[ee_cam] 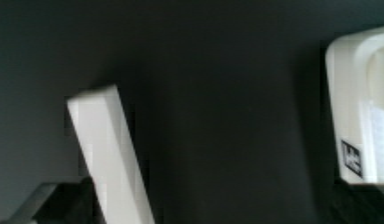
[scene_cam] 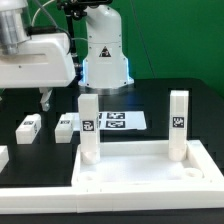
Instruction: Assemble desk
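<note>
Two upright posts (scene_cam: 88, 125) (scene_cam: 178, 122) on one tabletop (scene_cam: 140, 186); two loose posts (scene_cam: 28, 128) (scene_cam: 65, 125).

Two white pieces on a dark table, seen blurred

We see a long, narrow white post (ee_cam: 104, 150) running at a slant across the dark table (ee_cam: 224, 100). Well apart from it, cut off by the picture's edge, a broader white part (ee_cam: 363, 90) with a rounded corner carries a small black-and-white tag (ee_cam: 354, 160). We cannot tell what the dark shape (ee_cam: 47, 205) beside one end of the post is.
</note>
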You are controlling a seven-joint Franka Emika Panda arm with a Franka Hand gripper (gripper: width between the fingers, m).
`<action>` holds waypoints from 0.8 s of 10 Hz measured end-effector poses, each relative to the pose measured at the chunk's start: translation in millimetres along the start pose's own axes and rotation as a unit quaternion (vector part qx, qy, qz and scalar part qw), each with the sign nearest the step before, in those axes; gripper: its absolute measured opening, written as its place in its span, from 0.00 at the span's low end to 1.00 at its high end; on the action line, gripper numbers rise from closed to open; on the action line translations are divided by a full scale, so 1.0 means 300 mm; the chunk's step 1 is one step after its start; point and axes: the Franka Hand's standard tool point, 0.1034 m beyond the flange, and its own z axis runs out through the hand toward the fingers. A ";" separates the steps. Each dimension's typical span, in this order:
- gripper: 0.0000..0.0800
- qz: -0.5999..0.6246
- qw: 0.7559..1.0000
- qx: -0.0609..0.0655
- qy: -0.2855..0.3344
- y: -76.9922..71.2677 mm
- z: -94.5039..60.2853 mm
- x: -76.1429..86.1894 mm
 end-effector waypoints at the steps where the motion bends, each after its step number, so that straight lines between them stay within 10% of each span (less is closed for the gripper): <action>1: 0.81 0.035 0.999 0.002 -0.008 0.002 0.005 -0.011; 4: 0.81 0.045 0.999 0.004 -0.013 -0.002 0.005 -0.016; 8: 0.81 0.035 0.988 0.065 -0.137 0.052 0.042 -0.168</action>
